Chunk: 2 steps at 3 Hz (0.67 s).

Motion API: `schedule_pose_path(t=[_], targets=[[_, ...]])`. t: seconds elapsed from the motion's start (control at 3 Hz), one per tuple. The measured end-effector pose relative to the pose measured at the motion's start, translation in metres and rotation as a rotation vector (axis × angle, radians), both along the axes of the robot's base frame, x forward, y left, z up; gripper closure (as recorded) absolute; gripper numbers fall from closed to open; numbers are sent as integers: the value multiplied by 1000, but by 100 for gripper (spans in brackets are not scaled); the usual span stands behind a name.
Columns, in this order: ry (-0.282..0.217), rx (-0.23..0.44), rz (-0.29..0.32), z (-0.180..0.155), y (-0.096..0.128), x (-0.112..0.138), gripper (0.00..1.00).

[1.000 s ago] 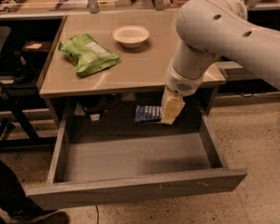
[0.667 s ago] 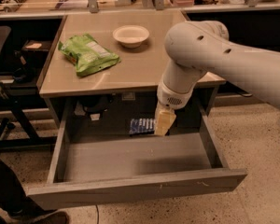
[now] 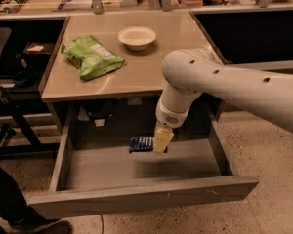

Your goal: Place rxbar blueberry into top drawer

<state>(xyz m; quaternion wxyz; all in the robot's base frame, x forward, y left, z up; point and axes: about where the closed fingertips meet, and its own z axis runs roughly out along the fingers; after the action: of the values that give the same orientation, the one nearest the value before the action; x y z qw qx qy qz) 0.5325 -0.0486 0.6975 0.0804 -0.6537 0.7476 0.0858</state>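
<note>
As gripper (image 3: 162, 141) clasps rxbar blueberry (image 3: 140, 144), bar jutting sideways, over top drawer (image 3: 146, 200)

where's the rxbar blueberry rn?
Camera view, centre: the small navy-blue rxbar blueberry is held in the tool, above the rear of the open grey metal top drawer.

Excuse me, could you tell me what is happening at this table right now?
The robot's arm reaches down into the open top drawer under the table. Its gripper is over the back part of the drawer, shut on the rxbar blueberry, which sticks out sideways and hangs above the drawer floor, not yet set down. On the tabletop, a green chip bag and a white bowl sit apart from the arm.
</note>
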Motion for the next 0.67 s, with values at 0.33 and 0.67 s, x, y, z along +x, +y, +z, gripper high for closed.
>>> schedule_pose_path(t=[0.33,0.67], targets=[[39,28,-32,-27,13,-9,100],[44,47,-55,-43,23,0,100]])
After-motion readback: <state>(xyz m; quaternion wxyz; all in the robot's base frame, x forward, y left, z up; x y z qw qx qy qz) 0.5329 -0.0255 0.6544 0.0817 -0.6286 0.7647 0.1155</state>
